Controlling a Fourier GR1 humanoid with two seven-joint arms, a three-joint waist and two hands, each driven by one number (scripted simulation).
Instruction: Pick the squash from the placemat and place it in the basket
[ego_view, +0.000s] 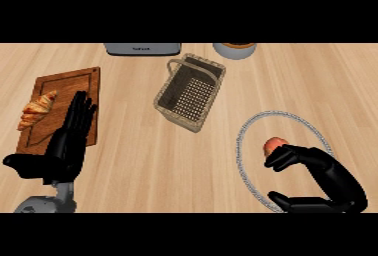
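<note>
- The robot's right hand (328, 175) arches over the near side of the round placemat (251, 127), fingers curled down from above and thumb hooked in from below, forming a C.
- The squash (275, 144), an orange-pink rounded shape, shows just past the fingertips, touching them; most of it is hidden by the hand, so whether the fingers fully enclose it cannot be told. It is still within the placemat's ring.
- The placemat is wood-toned like the counter, edged by a thin pale grey speckled border.
- Up and to the left of that hand sits the basket (166, 95), a woven, tan, roughly rectangular tub with a dark mesh floor and a thin handle at its far end, set at a slant and well apart from the placemat.
- Far to the left, the left hand (70, 140) lies flat with fingers straight and together, overlapping the near right edge of a reddish wooden cutting board (66, 82).
- A golden croissant (37, 110) rests on the board, just beyond that hand's left side.
- At the counter's far edge stand a grey appliance (142, 48) and a pale rounded bowl (235, 50).
</note>
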